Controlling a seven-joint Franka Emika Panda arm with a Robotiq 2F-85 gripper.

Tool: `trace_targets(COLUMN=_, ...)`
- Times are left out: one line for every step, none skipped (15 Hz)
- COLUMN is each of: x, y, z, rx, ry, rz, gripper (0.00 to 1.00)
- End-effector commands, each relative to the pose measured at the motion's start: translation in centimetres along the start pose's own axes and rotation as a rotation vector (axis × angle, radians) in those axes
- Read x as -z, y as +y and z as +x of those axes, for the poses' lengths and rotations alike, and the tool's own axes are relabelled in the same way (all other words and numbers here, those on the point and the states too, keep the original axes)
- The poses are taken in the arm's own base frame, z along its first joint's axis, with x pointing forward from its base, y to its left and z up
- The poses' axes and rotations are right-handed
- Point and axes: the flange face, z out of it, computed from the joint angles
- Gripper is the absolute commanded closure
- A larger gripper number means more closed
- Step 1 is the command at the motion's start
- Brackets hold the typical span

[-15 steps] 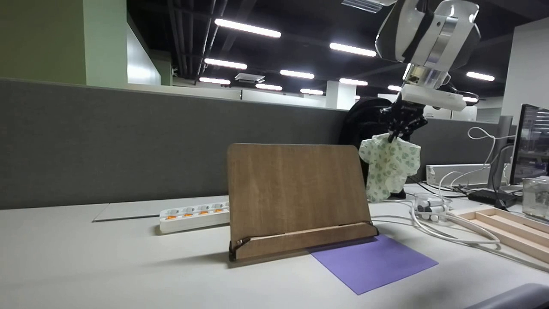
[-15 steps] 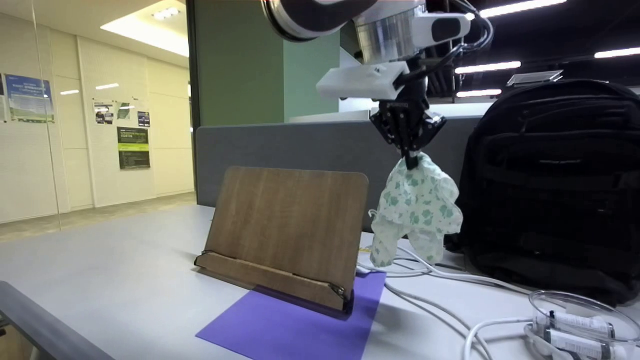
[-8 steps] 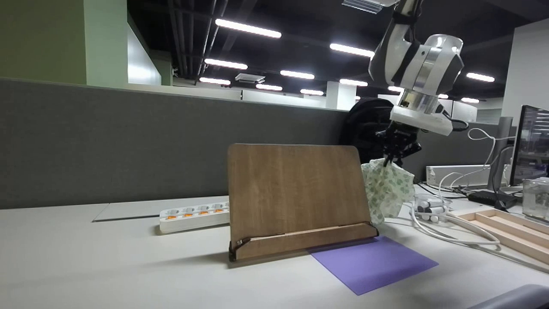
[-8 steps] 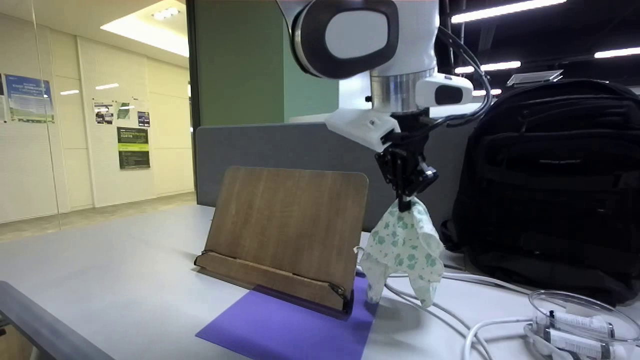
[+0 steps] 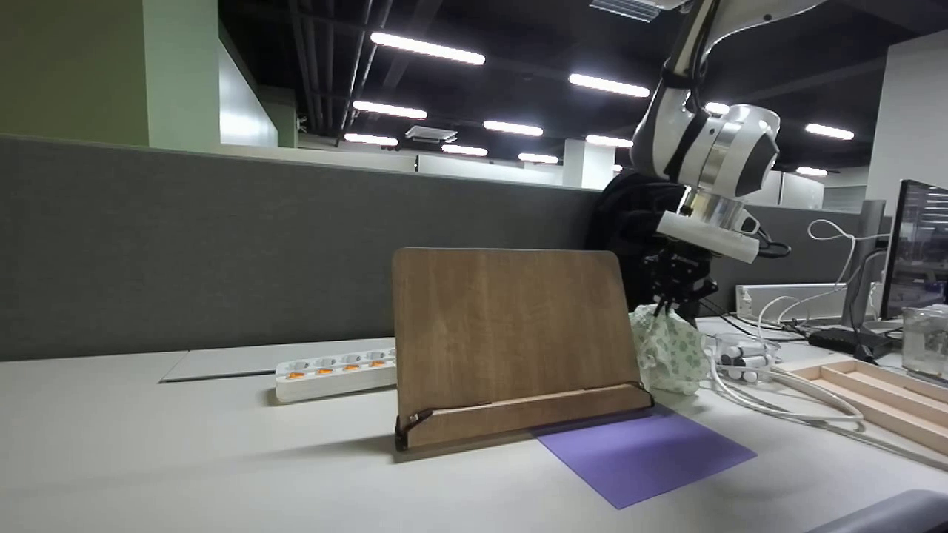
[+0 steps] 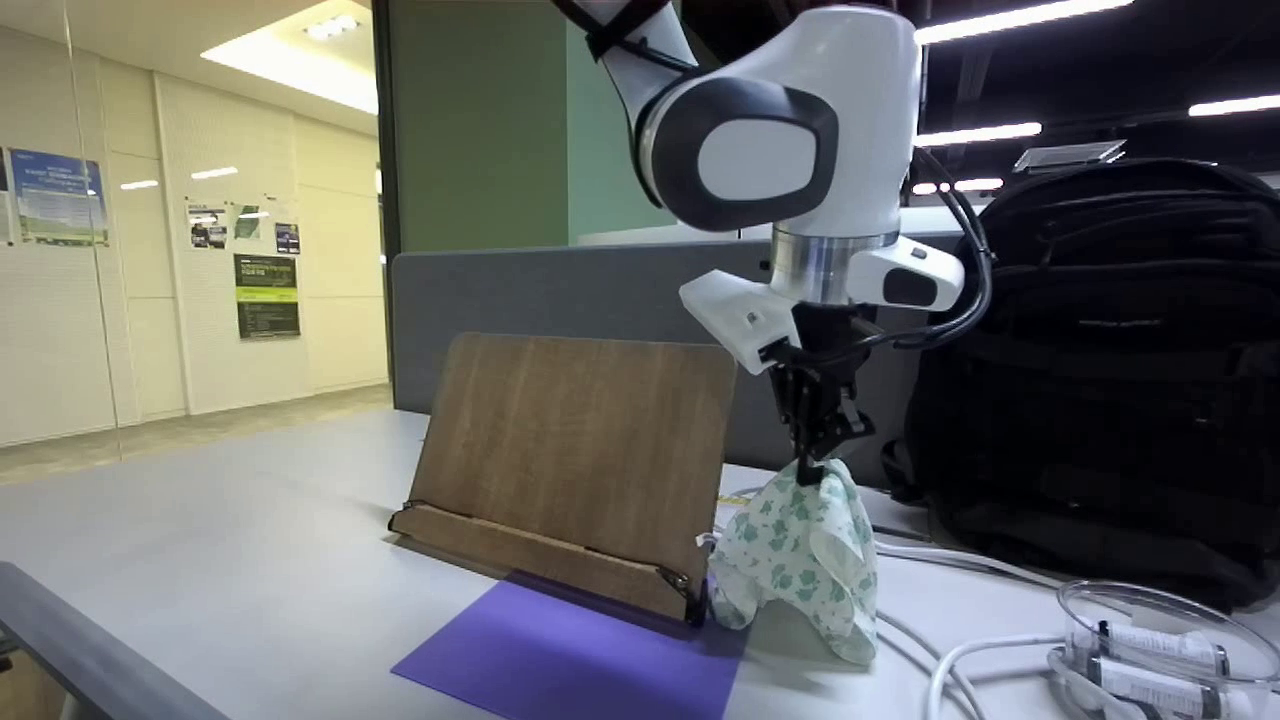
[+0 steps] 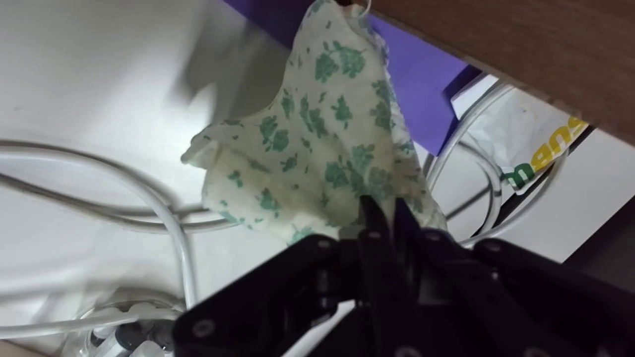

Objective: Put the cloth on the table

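The white cloth with green print shows in both exterior views (image 5: 670,352) (image 6: 790,545) and in the wrist view (image 7: 322,129). My gripper (image 6: 808,478) is shut on its top, fingers pointing down; the gripper also shows in an exterior view (image 5: 661,307) and in the wrist view (image 7: 385,210). The cloth hangs below the fingertips, and its lower edge appears to touch the white table (image 6: 250,530) beside the wooden stand (image 6: 580,450). One corner of the cloth lies over the edge of the purple sheet (image 6: 590,660). The pinched part is mostly hidden between the fingers.
The wooden stand rises close beside the gripper. White cables (image 6: 950,660) lie around the cloth. A clear dish with small bottles (image 6: 1160,650) and a black backpack (image 6: 1100,380) stand near. A power strip (image 5: 333,377) and a wooden tray (image 5: 881,400) are further off.
My gripper has moved down with the cloth in it. The cloth hung above the table before; now its lower part spreads out at table level.
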Motion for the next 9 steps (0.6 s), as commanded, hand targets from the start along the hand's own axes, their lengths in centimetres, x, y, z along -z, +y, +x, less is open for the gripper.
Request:
trace_targets(x=0.1, y=-0.7, z=1.7, rx=-0.075, ry=-0.007, rz=0.017, gripper=0.60)
trace_targets(x=0.3, y=-1.0, z=1.8, rx=-0.079, ry=0.000, rz=0.023, gripper=0.53)
trace_targets(x=0.7, y=-1.3, z=1.8, rx=-0.079, ry=0.011, rz=0.027, gripper=0.45)
trace_targets(x=1.2, y=-1.8, z=1.8, rx=-0.076, ry=0.021, rz=0.035, gripper=0.39)
trace_targets(x=1.7, y=-2.2, z=1.8, rx=-0.067, ry=0.038, rz=0.040, gripper=0.31)
trace_targets(x=2.1, y=-2.7, z=1.8, rx=-0.053, ry=0.051, rz=0.045, gripper=0.25)
trace_targets(x=2.6, y=-3.1, z=1.7, rx=-0.044, ry=0.070, rz=0.051, gripper=0.19)
trace_targets(x=3.3, y=-3.7, z=1.5, rx=-0.025, ry=0.088, rz=0.056, gripper=0.11)
trace_targets(x=4.0, y=-4.3, z=1.3, rx=-0.006, ry=0.108, rz=0.063, gripper=0.05)
